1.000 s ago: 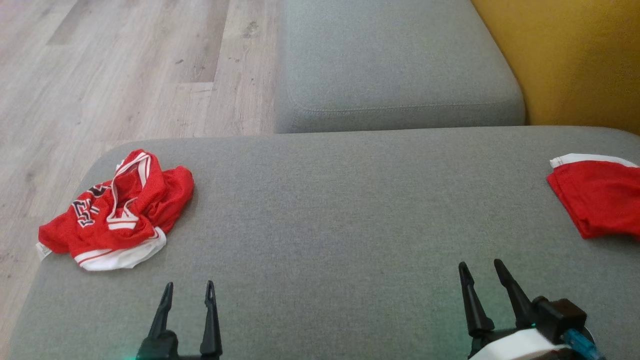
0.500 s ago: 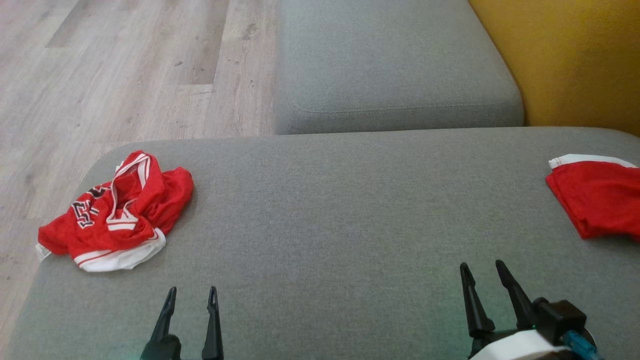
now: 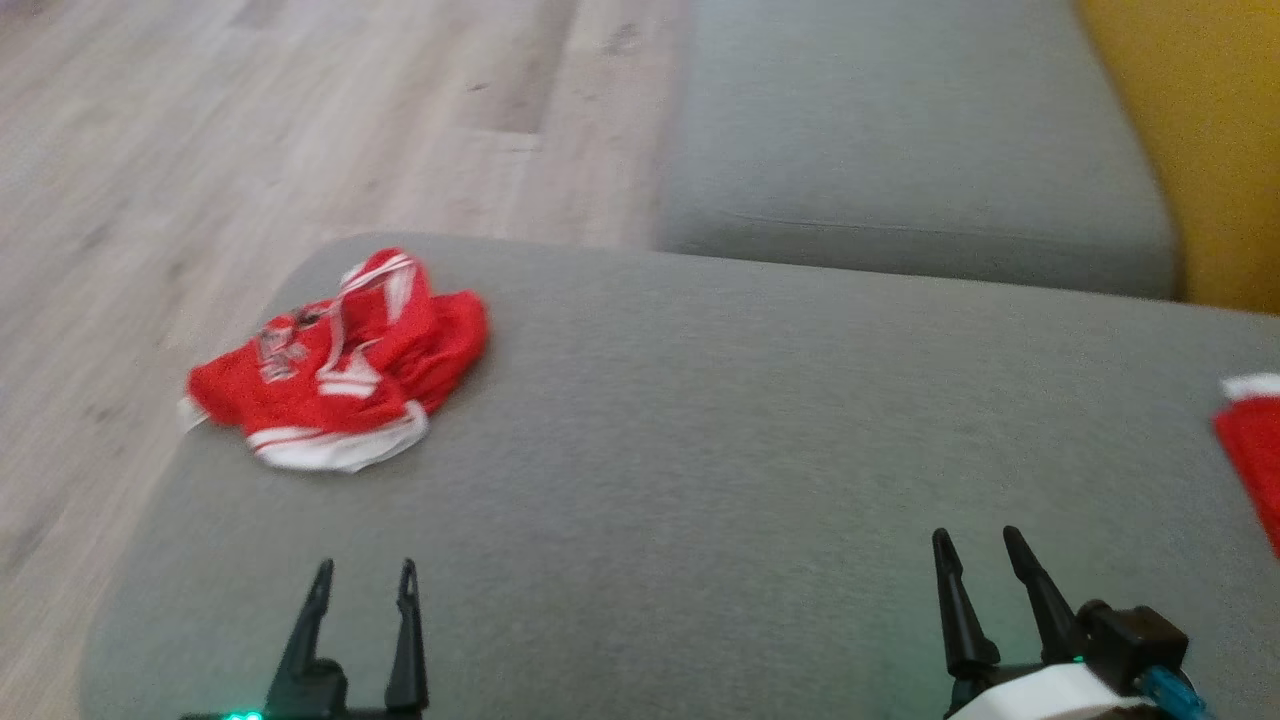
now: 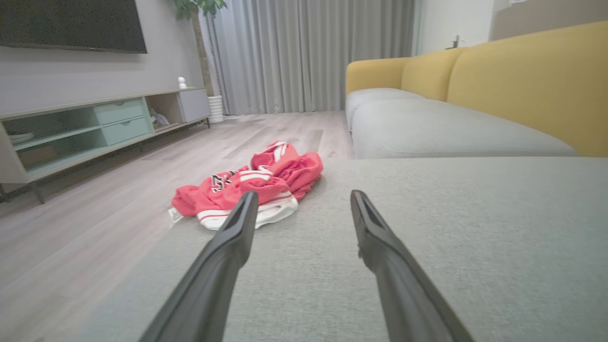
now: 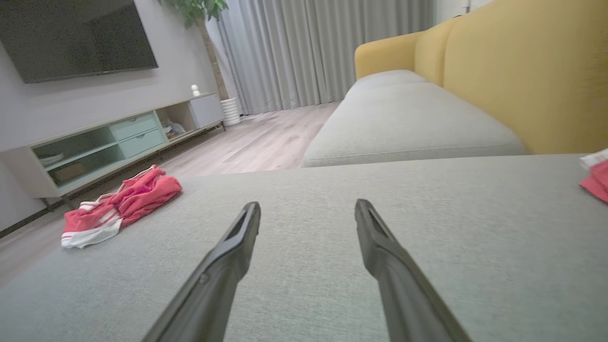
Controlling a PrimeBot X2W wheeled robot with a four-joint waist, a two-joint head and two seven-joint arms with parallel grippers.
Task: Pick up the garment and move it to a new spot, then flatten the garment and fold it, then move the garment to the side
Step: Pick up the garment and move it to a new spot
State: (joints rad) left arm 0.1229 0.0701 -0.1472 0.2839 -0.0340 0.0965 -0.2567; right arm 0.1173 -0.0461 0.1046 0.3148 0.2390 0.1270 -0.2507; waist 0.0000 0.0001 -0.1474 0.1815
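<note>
A crumpled red garment [image 3: 340, 375] with white trim and dark lettering lies near the far left corner of the grey cushion [image 3: 700, 450]. It shows ahead of my left fingers as the garment [image 4: 256, 183] and far off to the left as the garment [image 5: 121, 204] in the right wrist view. My left gripper [image 3: 365, 580] hovers open over the cushion's near edge, well short of the garment. Over the near right part my right gripper [image 3: 975, 545] is open too. Both hold nothing.
A second red and white cloth [image 3: 1250, 440] lies at the cushion's right edge. Beyond are another grey seat cushion [image 3: 900, 180], a yellow sofa back [image 3: 1200, 150] and wood floor [image 3: 250, 150] on the left. A TV cabinet [image 4: 95, 128] stands across the room.
The head camera has turned left, so the whole picture has shifted right and is blurred. The garment has not moved on the cushion. Both grippers stay open but have moved left over the cushion.
</note>
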